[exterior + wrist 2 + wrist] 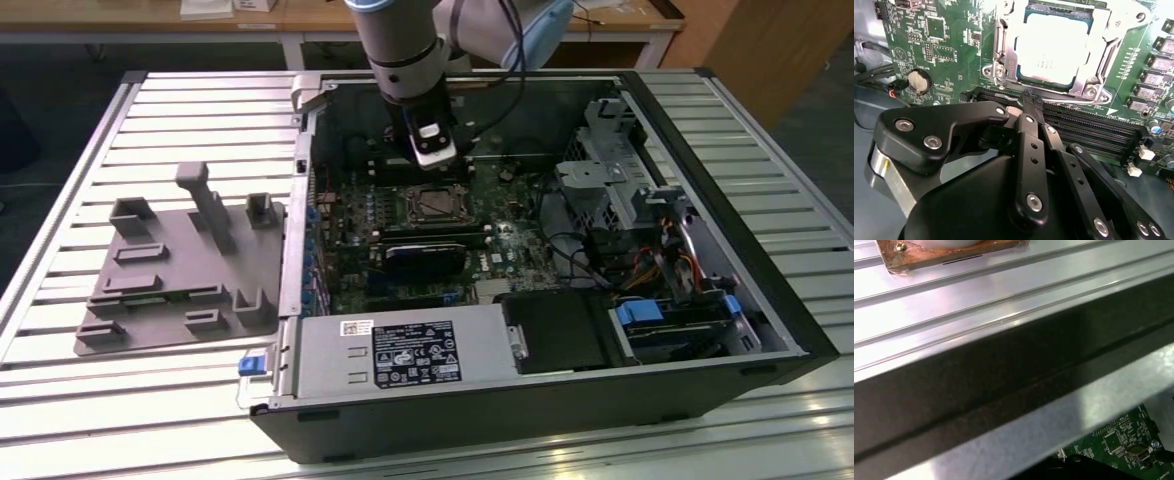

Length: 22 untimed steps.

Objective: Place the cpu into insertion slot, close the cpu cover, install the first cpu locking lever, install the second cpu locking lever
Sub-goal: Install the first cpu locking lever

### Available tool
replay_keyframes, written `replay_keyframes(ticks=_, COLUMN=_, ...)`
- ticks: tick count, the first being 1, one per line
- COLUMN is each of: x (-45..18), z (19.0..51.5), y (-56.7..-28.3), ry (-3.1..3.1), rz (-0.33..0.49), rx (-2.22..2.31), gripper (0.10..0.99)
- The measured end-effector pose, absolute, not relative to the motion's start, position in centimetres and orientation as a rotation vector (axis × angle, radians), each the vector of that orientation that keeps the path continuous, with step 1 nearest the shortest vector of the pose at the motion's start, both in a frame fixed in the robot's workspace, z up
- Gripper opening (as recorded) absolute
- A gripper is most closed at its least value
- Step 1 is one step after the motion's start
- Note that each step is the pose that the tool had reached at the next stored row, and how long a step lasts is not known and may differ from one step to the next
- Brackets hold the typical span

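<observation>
Just beside the insertion slot [410, 204] the gripper [1030, 102] is hanging pinched together and empty; the cpu [1051, 47] is sitting inside under the cpu cover [1101, 57]; guessing any slip is risking gouging the motherboard [954, 60].

A silvery ribbed metal table [174, 110] spreads below and all around the gripper's [441, 168] jaws. In the exterior view, well beyond the jaws, stands a light wooden workbench [320, 18] on white legs over a dark floor [80, 60]. A brown wooden cabinet [767, 50] stands off toward the exterior view's right. Even light gleams on the table's slats.
</observation>
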State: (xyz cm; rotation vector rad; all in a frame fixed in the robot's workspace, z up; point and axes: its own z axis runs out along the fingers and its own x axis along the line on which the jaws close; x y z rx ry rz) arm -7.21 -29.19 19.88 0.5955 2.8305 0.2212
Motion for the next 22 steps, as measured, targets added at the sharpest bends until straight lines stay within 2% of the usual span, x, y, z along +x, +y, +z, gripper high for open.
replay_keyframes(ticks=22, x=-7.21, z=19.14, y=-28.82, ry=2.798, rz=0.185, rx=0.705, gripper=0.102)
